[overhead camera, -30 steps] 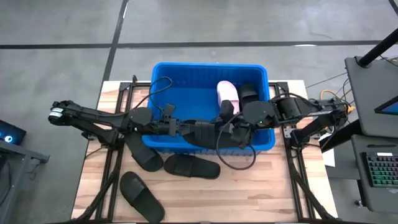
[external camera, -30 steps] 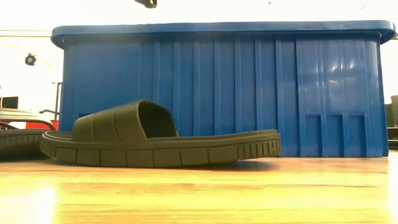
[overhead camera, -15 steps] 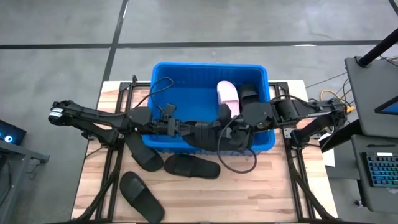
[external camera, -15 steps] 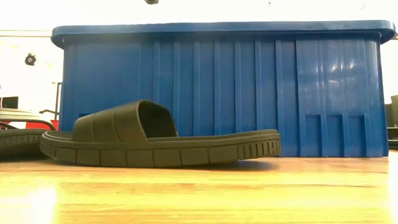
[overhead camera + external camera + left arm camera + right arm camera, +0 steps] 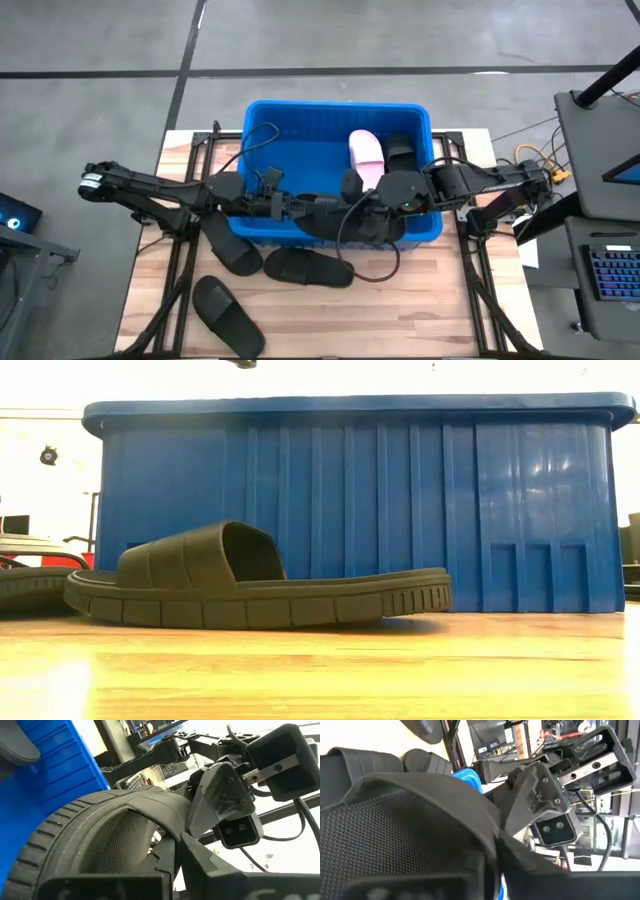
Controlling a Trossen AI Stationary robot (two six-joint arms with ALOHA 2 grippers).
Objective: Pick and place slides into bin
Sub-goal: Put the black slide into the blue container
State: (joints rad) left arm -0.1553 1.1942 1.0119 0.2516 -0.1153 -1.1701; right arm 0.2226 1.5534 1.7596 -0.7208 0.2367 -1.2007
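The blue bin [image 5: 300, 150] stands at the table's far middle, with a pale pink slide [image 5: 366, 155] and a black slide [image 5: 400, 150] lying inside. Both arms meet over its near wall. There a black slide [image 5: 338, 224] hangs between my left gripper [image 5: 318, 208], which is shut on it, and my right gripper [image 5: 358, 205], which has closed on it from the other side. Each wrist view is filled by this slide [image 5: 100, 835] [image 5: 395, 820], with the other arm's wrist behind it. Three black slides [image 5: 232, 250] [image 5: 308, 268] [image 5: 228, 315] lie soles down on the table. My left gripper has the black slide by its wide strap, at the strap's edge [image 5: 159, 822]. It comes roughly level from the table's left. The slide is lifted clear of the table, above the bin's near wall. My right gripper has the same slide by the strap's edge [image 5: 487, 827], coming roughly level from the table's right. The fingers [image 5: 525, 857] are mostly covered by the strap, so the kind of hold does not show. The slide hangs clear between the two grippers.
In the low view one black slide [image 5: 250, 585] lies right before the bin's near wall [image 5: 400, 510], and another [image 5: 25, 588] shows at the left edge. A loose black cable [image 5: 375, 262] loops over the table's near right. The wood is bare near the front right.
My right gripper has moved toward the table's left, along the bin's near wall, up to the black slide that my left gripper holds. The left gripper and the slide have stayed in place.
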